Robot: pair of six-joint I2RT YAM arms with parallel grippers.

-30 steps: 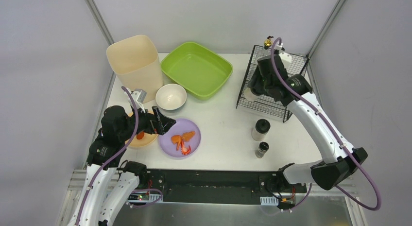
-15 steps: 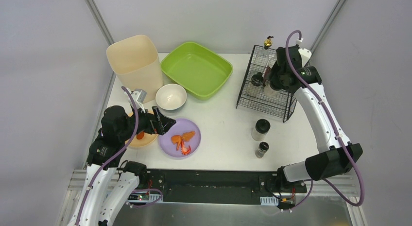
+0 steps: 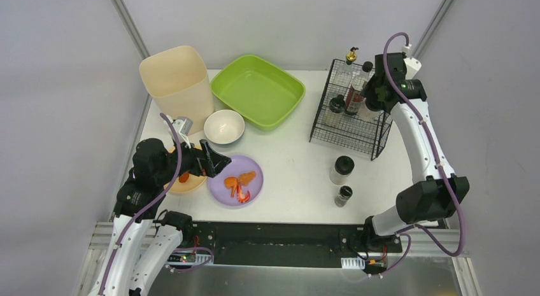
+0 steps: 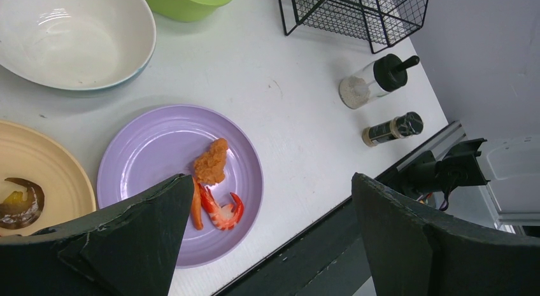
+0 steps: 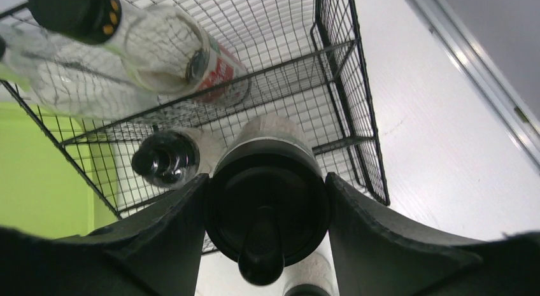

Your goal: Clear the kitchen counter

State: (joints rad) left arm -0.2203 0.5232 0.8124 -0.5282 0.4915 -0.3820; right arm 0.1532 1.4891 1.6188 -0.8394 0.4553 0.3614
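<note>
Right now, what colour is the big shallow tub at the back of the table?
Lime green; the tub shows best in the top external view.

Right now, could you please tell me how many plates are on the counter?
2. The purple plate with food scraps lies near the front edge of the counter; the tan plate sits to its left, partly under the left arm. No others show.

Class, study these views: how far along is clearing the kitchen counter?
Done: bottles sit in the wire basket. In hand: the right gripper holds a black-lidded jar above it. Remaining on the counter: two shakers, purple plate, yellow plate, white bowl; the left gripper hangs open over the plates.
</note>
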